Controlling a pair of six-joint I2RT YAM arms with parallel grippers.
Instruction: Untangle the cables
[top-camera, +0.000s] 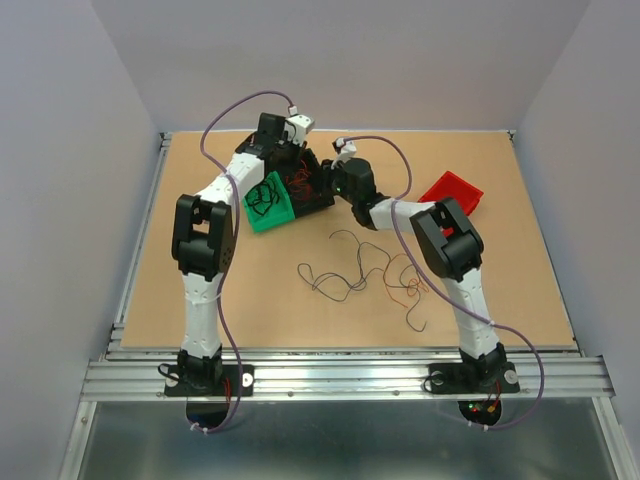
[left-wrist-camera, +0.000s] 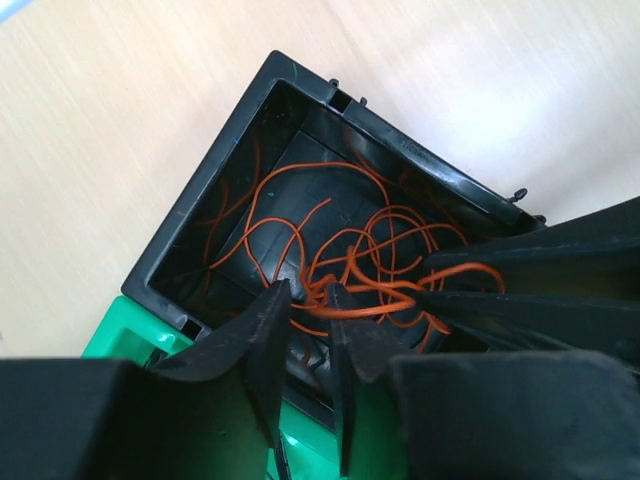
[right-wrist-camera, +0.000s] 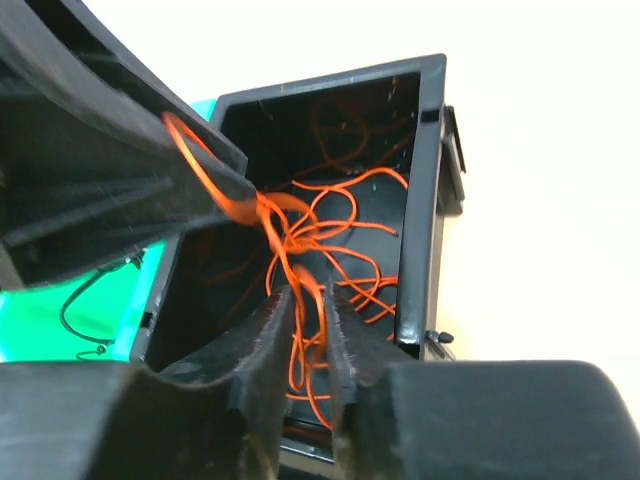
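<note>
Top external view: your left arm (top-camera: 205, 235) and right arm (top-camera: 448, 240) both reach to the far middle of the table (top-camera: 500, 280), where their wrists meet over the black bin (top-camera: 318, 192). A green bin (top-camera: 255, 222) sits touching that bin's left side, with a few black cables (top-camera: 263, 197) curled inside. A red bin (top-camera: 452, 190) stands well apart on the right. Nearer to you, between the two arms, loose cables (top-camera: 345, 262) sprawl on the bare board, black ones to the left and reddish ones to the right.

On the left wrist camera, your left gripper (left-wrist-camera: 308, 300) is drawn in to a narrow slit, and a bundle of the orange cables (left-wrist-camera: 390, 215) crosses between its tips – they are loose there. The rest of those strands loop around the floor of the black bin.

On the right wrist camera, your right gripper (right-wrist-camera: 305, 305) is likewise nearly closed, with orange strands running down through the slit – loose there. A stretch of them runs up and left from it to the other pincer's tips.
</note>
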